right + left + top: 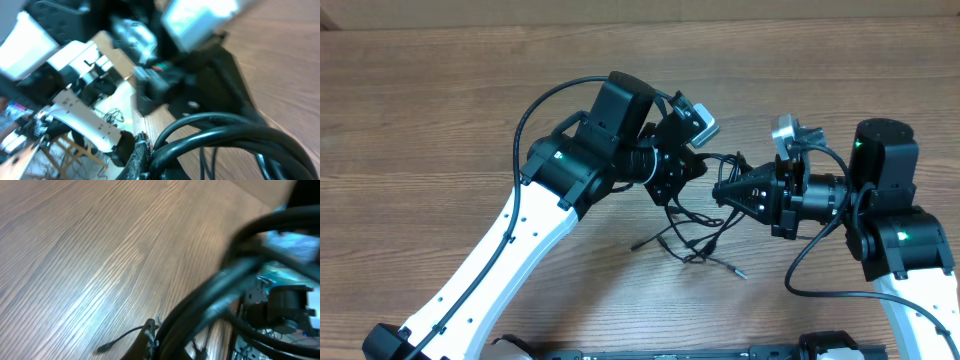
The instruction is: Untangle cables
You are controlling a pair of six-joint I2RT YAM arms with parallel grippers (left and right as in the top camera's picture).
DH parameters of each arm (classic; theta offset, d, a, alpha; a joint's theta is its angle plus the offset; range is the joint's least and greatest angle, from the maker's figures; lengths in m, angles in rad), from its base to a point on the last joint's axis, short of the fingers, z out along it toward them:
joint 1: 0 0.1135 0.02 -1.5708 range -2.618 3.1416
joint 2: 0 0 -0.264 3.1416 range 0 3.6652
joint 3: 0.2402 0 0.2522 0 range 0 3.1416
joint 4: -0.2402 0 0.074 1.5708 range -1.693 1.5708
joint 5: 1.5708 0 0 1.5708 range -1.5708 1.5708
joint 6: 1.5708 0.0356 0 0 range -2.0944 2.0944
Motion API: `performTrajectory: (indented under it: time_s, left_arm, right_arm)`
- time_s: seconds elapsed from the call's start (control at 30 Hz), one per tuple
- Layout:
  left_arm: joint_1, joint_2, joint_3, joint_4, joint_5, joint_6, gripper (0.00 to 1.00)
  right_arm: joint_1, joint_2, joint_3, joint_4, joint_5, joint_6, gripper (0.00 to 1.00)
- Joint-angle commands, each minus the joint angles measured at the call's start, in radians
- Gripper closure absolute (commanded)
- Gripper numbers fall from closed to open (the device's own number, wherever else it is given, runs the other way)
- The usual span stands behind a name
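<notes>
The cables [692, 232] are thin black cords in a tangle, lifted between my two grippers, with loose strands and small plug ends hanging above the wooden table [440, 90]. My left gripper [688, 172] is shut on the tangle from the left. My right gripper [722, 190] is shut on it from the right, fingertips nearly touching the left one. In the left wrist view, blurred cords [220, 295] cross close to the lens and one plug end [107, 345] hangs above the wood. In the right wrist view, looped cords [225, 135] sit against my finger [141, 150].
The left arm's gripper body [200, 75] fills the right wrist view close ahead. A loose plug end [740, 271] hangs above the table toward the front. The table's front edge with the arm bases [670, 352] is near.
</notes>
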Motion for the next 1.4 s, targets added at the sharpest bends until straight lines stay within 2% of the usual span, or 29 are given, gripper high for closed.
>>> performTrajectory:
  time_s: [0.0, 0.13, 0.3, 0.53, 0.77, 1.0, 1.1, 1.17, 1.27, 1.37]
  left_arm:
    - [0.002, 0.002, 0.013, -0.008, -0.098, -0.062, 0.96]
    - [0.002, 0.002, 0.013, -0.024, -0.098, -0.087, 0.96]
    - [0.002, 0.002, 0.013, -0.063, -0.106, -0.090, 0.96]
    - [0.027, 0.002, 0.013, -0.185, -0.314, -0.219, 0.96]
    - [0.074, 0.003, 0.013, -0.268, -0.314, -0.220, 0.96]
    - [0.083, 0.003, 0.013, -0.277, -0.330, -0.222, 0.96]
    - [0.101, 0.003, 0.013, -0.276, -0.347, -0.249, 0.96]
    - [0.114, 0.003, 0.013, -0.274, -0.357, -0.262, 0.96]
    - [0.130, 0.003, 0.013, -0.264, -0.356, -0.259, 0.96]
    - [0.131, 0.003, 0.013, -0.257, -0.351, -0.190, 0.96]
  right_arm:
    - [0.004, -0.011, 0.010, 0.048, -0.180, -0.053, 0.96]
    - [0.004, -0.011, 0.010, 0.123, -0.265, -0.052, 0.96]
    - [0.004, -0.011, 0.010, 0.184, -0.270, -0.048, 0.96]
    - [0.004, -0.011, 0.010, 0.235, -0.270, -0.044, 0.96]
    - [0.004, -0.011, 0.010, 0.268, -0.270, -0.044, 0.96]
    - [0.004, -0.011, 0.010, 0.267, -0.270, -0.040, 0.96]
    - [0.004, -0.011, 0.010, 0.267, -0.259, 0.005, 0.96]
    - [0.004, -0.011, 0.010, 0.249, -0.226, 0.034, 0.88]
    - [0.004, -0.011, 0.010, 0.165, -0.143, 0.039, 0.55]
    - [0.004, -0.011, 0.010, 0.087, -0.057, 0.039, 0.33]
